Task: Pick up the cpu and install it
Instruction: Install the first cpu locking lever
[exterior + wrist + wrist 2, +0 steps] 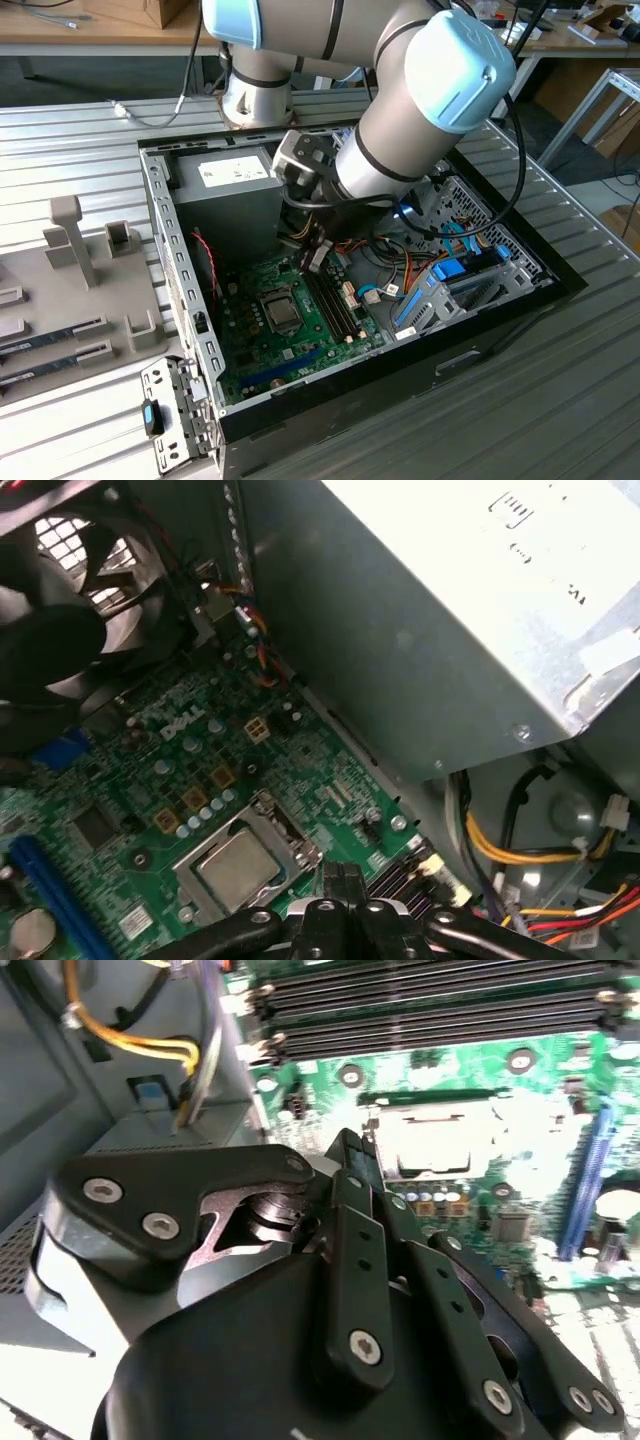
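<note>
I hang inside the open computer case [180,260], my arm [400,120] reaching down over the green motherboard [250,330]. The cpu [237,868] lies flat in its socket on that board, silvery top up, inside the metal socket frame [290,832]; it also shows as a grey square in the exterior view [282,312] and as a bright patch in the second wrist view [430,1145]. My fingers [342,882] hang together just above the board, near the socket on the memory-slot side, with nothing between them and not touching the chip.

Around me it is crowded. The grey power-supply box [232,195] stands close on one side, and yellow, orange and red cables [500,845] spill out from under it right next to my fingers. The long black memory slots [335,305] run just beside the socket. A black case fan [60,610] sits at the far wall, and a blue drive cage [440,285] fills the case's end toward the exterior view's right.

The case rests on a ribbed grey metal bench [80,130]. On the exterior view's left lies a grey fixture tray [75,250] with upright holders and narrow memory sticks [50,338] in its slots. Wooden desks [100,25] stand behind.
</note>
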{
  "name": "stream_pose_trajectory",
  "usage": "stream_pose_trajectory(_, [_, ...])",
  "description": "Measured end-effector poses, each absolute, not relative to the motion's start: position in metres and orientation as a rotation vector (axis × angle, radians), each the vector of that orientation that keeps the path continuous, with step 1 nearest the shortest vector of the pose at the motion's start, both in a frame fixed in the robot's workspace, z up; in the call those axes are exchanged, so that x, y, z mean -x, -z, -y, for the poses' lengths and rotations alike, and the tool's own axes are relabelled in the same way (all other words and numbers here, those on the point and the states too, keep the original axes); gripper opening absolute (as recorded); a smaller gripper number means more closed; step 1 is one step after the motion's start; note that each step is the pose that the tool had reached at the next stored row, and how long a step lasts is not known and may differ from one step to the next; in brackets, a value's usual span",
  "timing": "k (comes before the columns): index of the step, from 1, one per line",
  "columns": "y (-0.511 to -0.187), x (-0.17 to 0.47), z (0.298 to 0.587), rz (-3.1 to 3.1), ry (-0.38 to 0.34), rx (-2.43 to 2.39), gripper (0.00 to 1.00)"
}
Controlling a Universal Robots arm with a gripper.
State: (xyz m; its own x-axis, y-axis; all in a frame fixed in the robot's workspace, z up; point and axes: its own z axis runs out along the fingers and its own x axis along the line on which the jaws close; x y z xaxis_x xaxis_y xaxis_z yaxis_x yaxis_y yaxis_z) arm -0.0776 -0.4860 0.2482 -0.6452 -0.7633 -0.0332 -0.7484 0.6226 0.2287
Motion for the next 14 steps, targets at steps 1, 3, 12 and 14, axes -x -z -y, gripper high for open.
stream_pose_trajectory(1, [-0.2482, 0.0776, 0.4861, 2.765, 0.317, -1.288, 0.11])
stream_pose_trajectory(3, [-0.2481, 0.0776, 0.4861, 2.758, 0.264, -1.279, 0.11])
stream_pose_trajectory(12, [-0.2488, 0.0812, 0.4859, 2.752, 0.236, -1.276, 0.11])
stream_pose_trajectory(14, [-0.2489, 0.0812, 0.4859, 2.752, 0.235, -1.277, 0.11])
